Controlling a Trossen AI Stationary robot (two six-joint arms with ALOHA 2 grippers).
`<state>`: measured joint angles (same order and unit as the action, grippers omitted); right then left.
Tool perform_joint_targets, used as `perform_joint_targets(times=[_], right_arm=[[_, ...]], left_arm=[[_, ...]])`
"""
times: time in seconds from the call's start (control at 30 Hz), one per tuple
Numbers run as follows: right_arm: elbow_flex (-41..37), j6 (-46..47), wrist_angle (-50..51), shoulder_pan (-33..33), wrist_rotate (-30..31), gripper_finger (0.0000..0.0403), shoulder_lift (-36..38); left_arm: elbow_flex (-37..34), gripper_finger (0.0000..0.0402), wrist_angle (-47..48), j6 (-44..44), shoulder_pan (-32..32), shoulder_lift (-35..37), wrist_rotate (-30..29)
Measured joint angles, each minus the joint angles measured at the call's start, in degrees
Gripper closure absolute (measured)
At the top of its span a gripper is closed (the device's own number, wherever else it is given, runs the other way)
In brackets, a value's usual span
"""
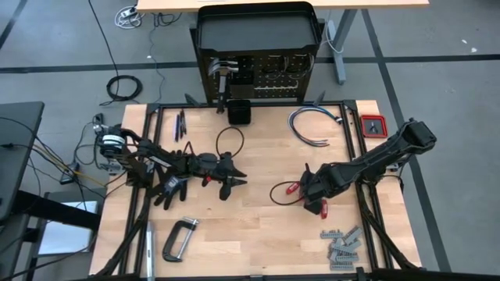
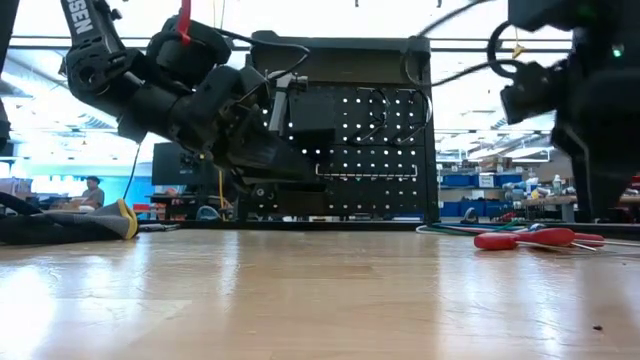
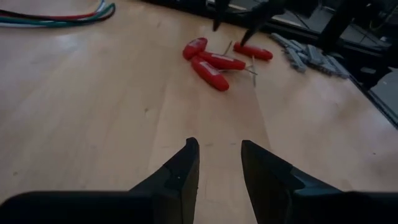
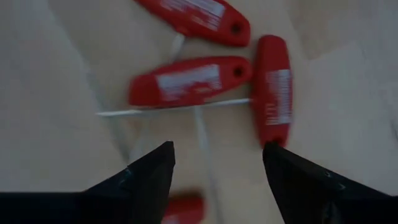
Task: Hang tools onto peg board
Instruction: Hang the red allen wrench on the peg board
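Observation:
Several red-handled drivers (image 4: 189, 81) lie flat in a cluster on the wooden table, right of centre (image 1: 295, 190). My right gripper (image 4: 217, 163) is open just above them, its fingers on either side of a thin steel shaft, and touches nothing. My left gripper (image 3: 219, 155) is open and empty over bare wood near the table's middle (image 1: 234, 178), pointing toward the drivers (image 3: 217, 59). The peg board (image 1: 258, 78) stands upright at the far edge with a hammer (image 1: 223, 72) hanging on it. A grey C-clamp (image 1: 178, 238) lies flat at the near left, and grey metal pieces (image 1: 341, 246) lie at the near right.
A black work glove (image 1: 170, 186) lies beside my left arm. A small black box (image 1: 239, 112) stands before the peg board. A blue-white cable bundle (image 1: 316, 125) and a red tray (image 1: 373, 125) lie at the far right. A thin black cable loops out from each of my grippers.

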<state>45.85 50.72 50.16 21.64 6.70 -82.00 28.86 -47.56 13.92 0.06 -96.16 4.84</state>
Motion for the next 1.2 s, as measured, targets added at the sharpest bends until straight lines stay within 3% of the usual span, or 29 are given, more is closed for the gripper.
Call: perform_joint_targets(times=[0.47,0.73,0.8,1.03,1.2], right_arm=[[-5.5,-13.0,-10.9,-1.7,-1.4,0.0244,-5.6],[-5.4,-15.8,-11.2,-2.0,-1.4,0.0378,-4.8],[-5.0,-16.8,-10.6,-2.1,-0.6,0.0392,-4.2],[2.2,-18.7,-2.8,-4.0,7.2,0.0391,-1.7],[7.3,-20.0,-4.7,-9.7,26.9,0.0393,0.6]], left_arm=[[0.0,0.0277,1.3,-0.1,-0.2,0.0,-0.2],[0.0,0.0277,1.2,0.5,-0.2,0.0,-0.3],[0.0,0.0277,1.3,1.2,-0.2,0.0,-0.1],[-0.1,0.0277,3.0,1.2,0.0,1.9,0.0],[-0.1,0.0277,2.1,-0.1,0.4,2.8,-0.3]])
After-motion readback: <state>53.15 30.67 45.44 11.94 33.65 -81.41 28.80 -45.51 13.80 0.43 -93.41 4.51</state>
